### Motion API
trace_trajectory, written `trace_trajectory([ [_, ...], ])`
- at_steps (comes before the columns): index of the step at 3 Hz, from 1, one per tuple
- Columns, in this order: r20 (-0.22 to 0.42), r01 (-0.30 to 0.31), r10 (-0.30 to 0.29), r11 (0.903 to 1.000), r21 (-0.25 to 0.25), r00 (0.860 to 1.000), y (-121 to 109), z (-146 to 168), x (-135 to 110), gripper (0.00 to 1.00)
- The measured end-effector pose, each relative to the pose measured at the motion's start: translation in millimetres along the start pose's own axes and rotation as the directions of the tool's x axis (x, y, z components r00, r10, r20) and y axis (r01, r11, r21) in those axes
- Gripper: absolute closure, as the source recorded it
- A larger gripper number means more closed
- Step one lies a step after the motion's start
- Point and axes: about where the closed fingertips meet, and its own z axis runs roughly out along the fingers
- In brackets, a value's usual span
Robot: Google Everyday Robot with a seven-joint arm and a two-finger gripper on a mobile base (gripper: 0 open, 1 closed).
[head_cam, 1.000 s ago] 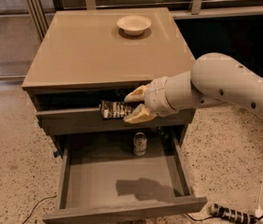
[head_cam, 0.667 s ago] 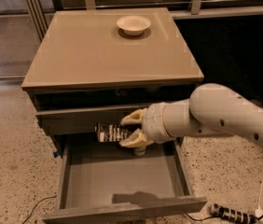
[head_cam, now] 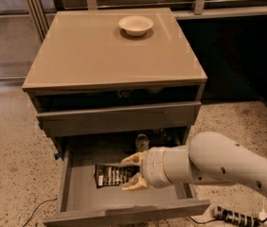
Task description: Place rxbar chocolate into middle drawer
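Note:
The rxbar chocolate is a flat black wrapper with white lettering, held low inside the open middle drawer. My gripper is shut on the bar's right end, with one yellowish finger above it and one below. The white arm reaches in from the right over the drawer's front right corner. I cannot tell whether the bar touches the grey drawer floor. The drawer is pulled out wide, and its plain front panel runs along the bottom of the view.
A small metal can stands at the back of the open drawer, just behind my gripper. A white bowl sits on the cabinet top. A shut grey drawer front lies above the open drawer. Cables and a power strip lie on the floor.
My gripper has carried the bar down from the level of the shut upper drawer front into the open drawer and slightly forward, toward the drawer floor.

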Motion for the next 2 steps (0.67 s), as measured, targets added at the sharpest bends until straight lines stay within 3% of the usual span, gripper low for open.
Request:
trace_trajectory([
  [1, -0.004, -0.027, 0.026, 0.9984, -0.05, 1.0, 39.7, 26.9, 28.9, 1.0],
  [2, -0.003, -0.025, 0.025, 0.9986, -0.048, 1.0, 39.7, 27.4, 30.2, 1.0],
])
